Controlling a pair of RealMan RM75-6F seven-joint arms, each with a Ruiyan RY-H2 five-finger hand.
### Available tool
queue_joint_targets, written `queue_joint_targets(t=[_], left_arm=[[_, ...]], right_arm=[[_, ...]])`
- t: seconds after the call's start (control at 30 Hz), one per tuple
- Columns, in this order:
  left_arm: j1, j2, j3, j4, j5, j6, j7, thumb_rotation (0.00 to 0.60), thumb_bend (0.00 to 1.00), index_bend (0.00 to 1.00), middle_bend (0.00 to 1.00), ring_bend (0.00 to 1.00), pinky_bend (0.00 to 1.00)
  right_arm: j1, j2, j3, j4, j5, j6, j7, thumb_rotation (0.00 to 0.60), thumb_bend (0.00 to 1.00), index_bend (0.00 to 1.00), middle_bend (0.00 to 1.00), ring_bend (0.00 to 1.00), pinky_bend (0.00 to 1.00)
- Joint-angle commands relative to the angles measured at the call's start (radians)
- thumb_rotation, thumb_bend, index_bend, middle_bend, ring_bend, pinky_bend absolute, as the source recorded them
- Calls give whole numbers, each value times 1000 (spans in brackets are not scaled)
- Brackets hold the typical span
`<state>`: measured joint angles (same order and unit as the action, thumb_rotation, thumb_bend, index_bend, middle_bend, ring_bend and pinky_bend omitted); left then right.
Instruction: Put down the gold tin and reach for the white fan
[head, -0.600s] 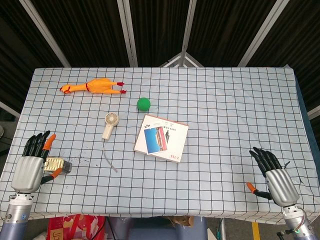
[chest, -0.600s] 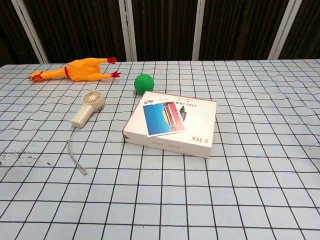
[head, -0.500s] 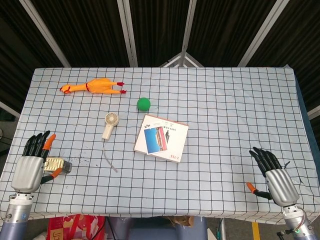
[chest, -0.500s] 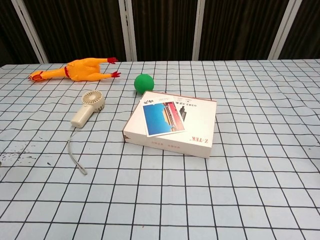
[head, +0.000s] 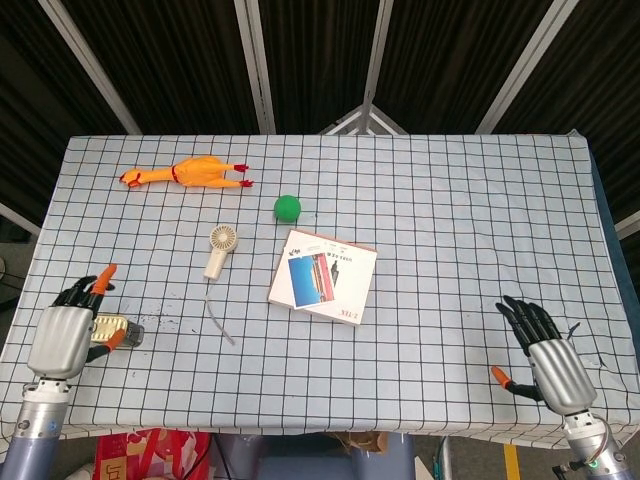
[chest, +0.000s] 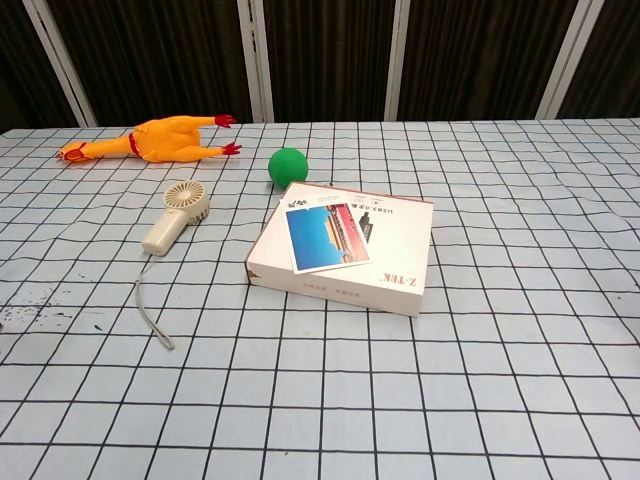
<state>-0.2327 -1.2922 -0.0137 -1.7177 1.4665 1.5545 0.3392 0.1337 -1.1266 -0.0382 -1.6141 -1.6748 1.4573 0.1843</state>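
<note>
The gold tin lies on the checked tablecloth at the front left, seen only in the head view. My left hand sits right beside it, fingers stretched apart above the tin and the thumb by its near edge, not closed around it. The white fan lies further in and to the right, its cord trailing toward the front. My right hand rests at the front right with fingers spread and nothing in it. Neither hand shows in the chest view.
A yellow rubber chicken lies at the back left. A green ball and a flat white box lie right of the fan. The table's front edge runs close to both hands.
The left hand's fingers have tipped and look shorter than before, while the tin stays in the same spot. The right hand has barely shifted.
</note>
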Motion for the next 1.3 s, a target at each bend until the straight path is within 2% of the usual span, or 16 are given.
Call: queue_joint_targets(t=[0.03, 0.1, 0.27, 0.53, 0.87, 1.3], left_arm=[[-48, -4, -49, -29, -70, -81, 63, 600, 587, 0, 820, 658, 763], [-81, -3, -73, -49, -127, -145, 105, 600, 654, 0, 873, 709, 809], [-189, -30, -149, -72, -298, -294, 260, 600, 761, 0, 931, 764, 854], [-333, -132, -222, -35, -587, -398, 483, 600, 777, 9, 945, 775, 861], [-447, -264, -242, 93, -786, -399, 623, 600, 784, 24, 946, 776, 861], [-501, -338, -209, 184, -835, -419, 625, 600, 788, 45, 945, 775, 862]], right_arm=[[1, 2, 0, -1, 3, -3, 2, 600, 290, 0, 0, 0, 61], [1, 3, 1, -2, 1, 0, 2, 600, 290, 0, 0, 0, 61], [4, 6, -2, -3, -1, -7, 3, 600, 289, 0, 0, 0, 61], [4, 11, -3, -2, -4, -5, 22, 600, 290, 0, 0, 0, 61], [6, 14, -6, -3, -9, -6, 36, 600, 290, 0, 0, 0, 61], [8, 16, -7, -4, -9, -8, 39, 600, 290, 0, 0, 0, 61]])
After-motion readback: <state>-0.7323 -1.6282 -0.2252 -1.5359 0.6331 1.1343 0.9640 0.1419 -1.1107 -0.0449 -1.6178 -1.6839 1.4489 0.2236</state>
